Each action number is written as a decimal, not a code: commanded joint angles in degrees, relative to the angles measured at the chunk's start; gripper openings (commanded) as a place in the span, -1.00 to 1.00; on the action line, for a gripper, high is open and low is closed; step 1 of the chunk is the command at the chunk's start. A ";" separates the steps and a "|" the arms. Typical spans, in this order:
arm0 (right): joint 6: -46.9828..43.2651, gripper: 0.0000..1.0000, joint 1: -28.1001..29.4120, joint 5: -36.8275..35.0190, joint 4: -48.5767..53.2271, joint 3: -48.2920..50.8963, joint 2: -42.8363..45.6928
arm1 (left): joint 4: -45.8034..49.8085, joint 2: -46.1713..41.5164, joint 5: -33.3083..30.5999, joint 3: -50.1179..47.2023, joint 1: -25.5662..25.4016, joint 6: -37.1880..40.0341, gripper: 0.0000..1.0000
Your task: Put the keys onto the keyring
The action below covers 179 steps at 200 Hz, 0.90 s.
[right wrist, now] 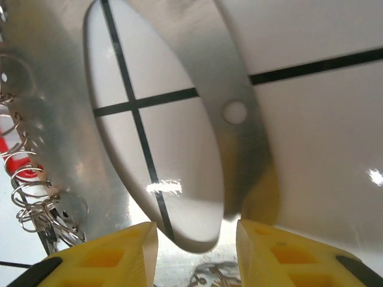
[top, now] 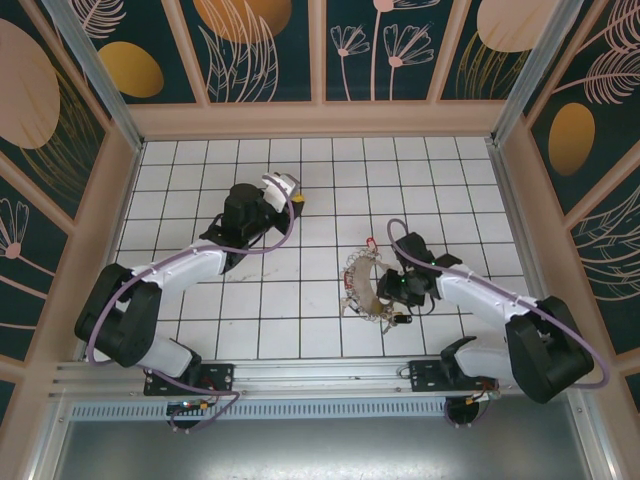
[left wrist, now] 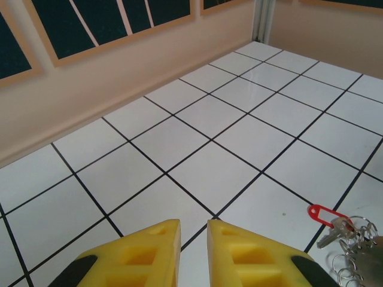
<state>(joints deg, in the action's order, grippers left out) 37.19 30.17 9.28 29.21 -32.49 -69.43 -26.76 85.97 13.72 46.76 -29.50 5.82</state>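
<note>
The keyring (top: 361,291) lay on the table (top: 290,320), right of centre, just beside the right gripper (top: 392,289).

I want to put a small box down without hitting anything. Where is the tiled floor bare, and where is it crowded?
Bare: the tile rows along the back wall, beyond both arms; also the middle tiles between the left gripper and the keyring. Crowded: around the keyring, where the right gripper sits at its rim.

Keyring (top: 360,297): tan hoop w/ silvery keys (top: 348,280) & red tag (top: 372,241) on rim, on tiles (top: 300,200) right of centre.
</note>
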 commanded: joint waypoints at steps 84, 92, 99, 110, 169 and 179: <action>4.04 -0.52 7.62 -1.99 7.86 0.21 6.33 | 4.00 4.77 19.90 1.17 -0.55 20.68 -0.61; 2.77 -0.49 7.71 -3.03 8.55 -0.78 4.27 | 3.50 4.60 20.78 0.60 -0.50 20.91 -0.61; 1.58 -0.47 7.85 -3.06 8.53 -1.38 2.67 | 3.21 4.47 21.46 0.20 -0.73 21.42 -0.61; 0.73 -0.46 8.34 -3.43 8.38 -1.95 1.06 | 3.12 4.22 21.56 -0.28 -1.00 22.15 -0.62; 1.15 -0.54 11.58 -5.35 9.19 -3.13 0.30 | 3.80 3.50 21.03 -0.77 -1.23 23.26 -0.62; 1.98 -0.50 12.31 -6.53 10.50 -3.92 0.78 | 3.60 3.52 21.01 -0.85 -1.19 23.06 -0.62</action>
<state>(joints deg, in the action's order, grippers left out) 38.89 40.71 5.76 35.62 -34.26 -68.97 -23.70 89.97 33.21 46.44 -30.44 27.44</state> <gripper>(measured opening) 0.234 0.192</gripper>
